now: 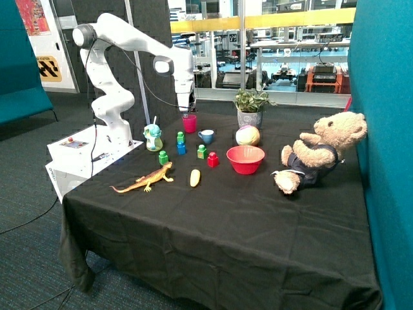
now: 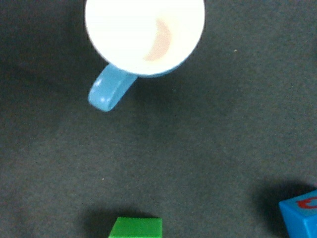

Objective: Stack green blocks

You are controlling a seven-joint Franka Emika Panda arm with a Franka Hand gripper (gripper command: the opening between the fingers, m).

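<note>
Three green blocks stand apart on the black cloth. One (image 1: pixel 181 137) is right by a blue block (image 1: pixel 181 148). One (image 1: pixel 163 157) stands near the lizard's head. One with a yellowish base (image 1: pixel 202 152) stands beside the red block (image 1: pixel 213 159). My gripper (image 1: pixel 187 111) hangs in front of the pink cup (image 1: pixel 189 123), near the rear green block and the blue cup, and well above them. In the wrist view a green block (image 2: pixel 136 227) shows at the edge, with the blue block (image 2: pixel 300 218) apart from it. The gripper itself is out of the wrist view.
A blue cup (image 1: pixel 206 136) with a white inside (image 2: pixel 144 34) stands behind the blocks. Also on the table are a green-and-white toy cup (image 1: pixel 153 138), an orange lizard (image 1: pixel 145 181), a yellow piece (image 1: pixel 195 177), a red bowl (image 1: pixel 245 159), a ball (image 1: pixel 248 135), a plant (image 1: pixel 250 106) and a teddy bear (image 1: pixel 316 155).
</note>
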